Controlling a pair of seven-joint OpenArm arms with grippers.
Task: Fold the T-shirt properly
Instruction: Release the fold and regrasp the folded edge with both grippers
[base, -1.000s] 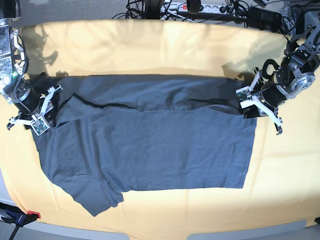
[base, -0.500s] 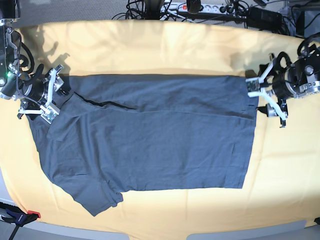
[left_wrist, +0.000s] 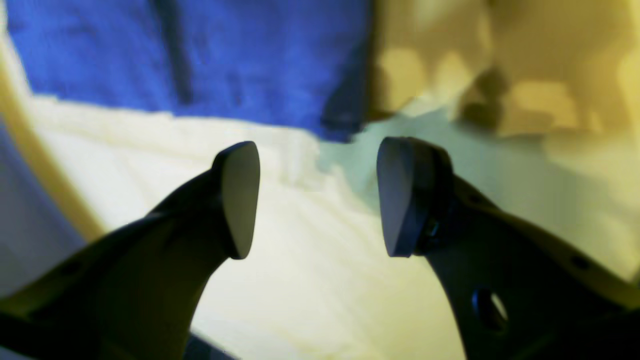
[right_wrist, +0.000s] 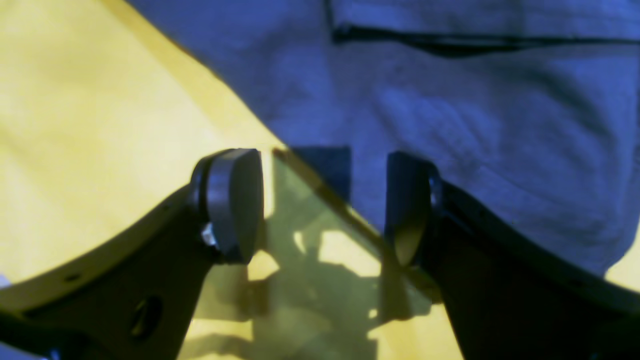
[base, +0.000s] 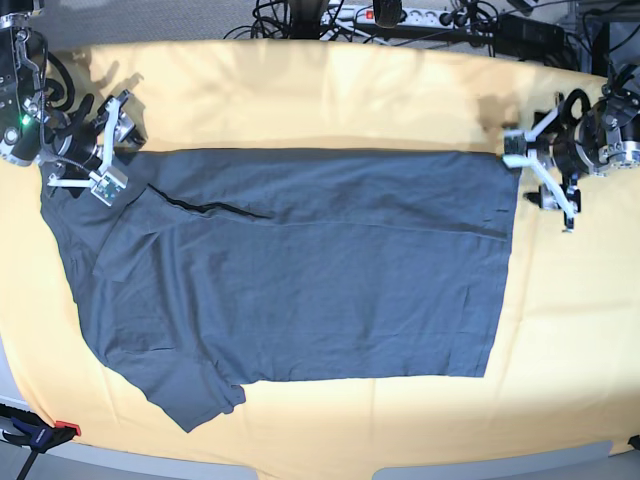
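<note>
Left end effector and right end effector, both spread and empty, now hang off the T-shirt's upper corners, having let go of the folded top edge and drawn outward since a second ago. The dark grey T-shirt lies flat on the yellow-orange cloth over the worktop, top band folded down, one sleeve jutting at the lower left.

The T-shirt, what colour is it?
The T-shirt is plain dark slate-grey, seen best in the base view.
</note>
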